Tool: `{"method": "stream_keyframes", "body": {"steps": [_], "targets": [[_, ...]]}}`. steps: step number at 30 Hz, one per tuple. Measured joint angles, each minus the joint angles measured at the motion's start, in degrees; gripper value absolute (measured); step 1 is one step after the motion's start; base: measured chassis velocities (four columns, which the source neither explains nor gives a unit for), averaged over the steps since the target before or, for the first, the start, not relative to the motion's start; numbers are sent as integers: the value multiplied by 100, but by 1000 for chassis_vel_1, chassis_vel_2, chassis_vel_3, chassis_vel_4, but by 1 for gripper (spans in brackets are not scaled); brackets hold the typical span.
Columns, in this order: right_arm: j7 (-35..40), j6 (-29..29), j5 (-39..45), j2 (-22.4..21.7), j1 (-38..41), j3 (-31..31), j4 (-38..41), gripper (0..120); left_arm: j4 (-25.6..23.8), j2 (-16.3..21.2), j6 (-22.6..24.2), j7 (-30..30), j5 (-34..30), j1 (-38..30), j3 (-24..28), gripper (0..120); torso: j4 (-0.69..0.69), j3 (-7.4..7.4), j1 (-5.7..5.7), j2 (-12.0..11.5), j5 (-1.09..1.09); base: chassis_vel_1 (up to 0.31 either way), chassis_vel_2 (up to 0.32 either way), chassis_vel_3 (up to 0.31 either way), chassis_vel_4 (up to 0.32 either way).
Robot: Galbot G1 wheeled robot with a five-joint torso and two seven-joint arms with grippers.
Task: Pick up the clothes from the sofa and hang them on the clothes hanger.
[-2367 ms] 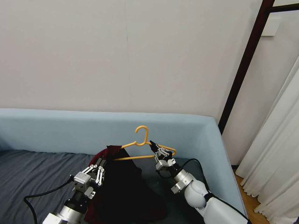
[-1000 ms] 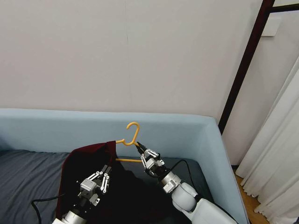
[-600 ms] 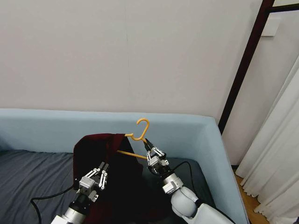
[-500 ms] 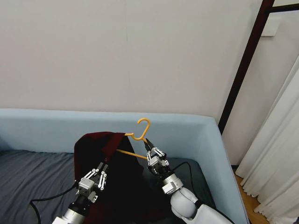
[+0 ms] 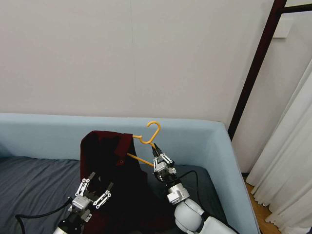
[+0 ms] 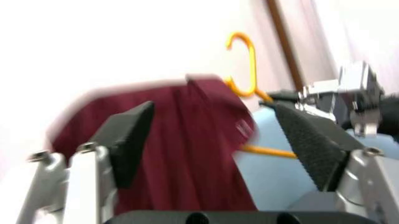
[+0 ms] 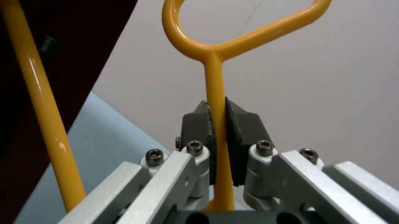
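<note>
A dark red garment [image 5: 114, 175] hangs from a yellow hanger [image 5: 148, 138] above the sofa. My right gripper [image 5: 161, 161] is shut on the hanger's shoulder just below the hook; the pads [image 7: 239, 140] pinch the yellow rod [image 7: 215, 112] in the right wrist view. My left gripper [image 5: 91, 191] is open, low and in front of the garment, holding nothing. In the left wrist view the garment [image 6: 168, 149] and the hanger [image 6: 248, 70] sit beyond its spread fingers [image 6: 128, 140].
The pale blue sofa back [image 5: 48, 134] runs behind, with a dark grey seat [image 5: 34, 185]. A dark vertical post [image 5: 253, 68] stands at the right, with white curtains [image 5: 292, 165] beyond. A black cable [image 5: 29, 217] trails from the left arm.
My left gripper let go of the garment and opened. The right gripper tilted the hanger so its hook moved slightly right and up; the garment now hangs from the hanger.
</note>
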Motion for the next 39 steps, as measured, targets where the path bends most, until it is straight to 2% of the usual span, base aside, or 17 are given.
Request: {"method": "stream_keyframes", "body": {"steps": [1,4,5,6,8,10,11,15,16,20,21,24,26,27,33,39], "targets": [[-35,68,-129,-25,-62,87,-19,5,8,308,0,385,-471,-69,-152,90,-1,0,0,0,0,0,0,0,0],[-75,141,-211,-41,-148,146,-25,5,271,992,-47,1384,-1501,-324,-395,99,1,1,0,0,2,0,0,0,0],[-75,141,-211,-41,-148,146,-25,5,271,992,-47,1384,-1501,-324,-395,99,1,1,0,0,2,0,0,0,0],[-102,171,-261,-29,-179,149,-31,5,500,1279,-93,1769,-1847,-529,-416,100,2,1,0,0,2,0,0,0,0],[-150,217,-360,9,-188,141,-56,5,813,1580,-117,2204,-2272,-800,-416,100,0,0,0,0,-1,0,0,0,0],[-259,343,-535,105,-156,59,-133,5,1396,1956,-92,2900,-2822,-1201,-368,100,4,1,0,-1,1,0,0,0,0],[-259,343,-535,105,-156,59,-133,5,1396,1956,-92,2900,-2822,-1201,-368,100,4,1,0,-1,1,0,0,0,0],[-427,534,-780,292,-42,-88,-304,5,2362,2486,167,4251,-3345,-1805,-217,100,5,1,1,0,-1,0,0,0,0],[-427,534,-780,292,-42,-88,-304,5,2362,2486,167,4251,-3345,-1805,-217,100,5,1,1,0,-1,0,0,0,0],[-527,648,-992,434,-4,-142,-400,5,2999,2971,553,5203,-3643,-2289,-10,100,3,1,1,-1,1,0,0,0,0],[-527,648,-992,434,-4,-142,-400,5,2999,2971,553,5203,-3643,-2289,-10,100,3,1,1,-1,1,0,0,0,0],[-555,720,-1227,516,-44,-133,-447,5,3295,3205,1022,5808,-3726,-2590,193,100,3,1,1,-1,2,0,0,0,0],[-554,760,-1394,565,-71,-85,-487,5,3354,3231,1225,5965,-3724,-2854,515,100,4,1,0,0,5,0,0,0,0],[-554,785,-1519,589,-80,-53,-513,5,3360,3216,1284,5970,-3727,-3064,759,100,4,1,0,0,-1,0,0,0,0],[-535,878,-2038,706,-120,110,-641,5,3191,3117,1664,5788,-3783,-3462,1234,100,2,1,1,0,3,0,0,0,0],[-506,946,-2386,774,-251,214,-636,5,3189,2792,1792,5544,-3266,-3888,1788,97,3,1,0,0,1,0,0,0,0]]}}
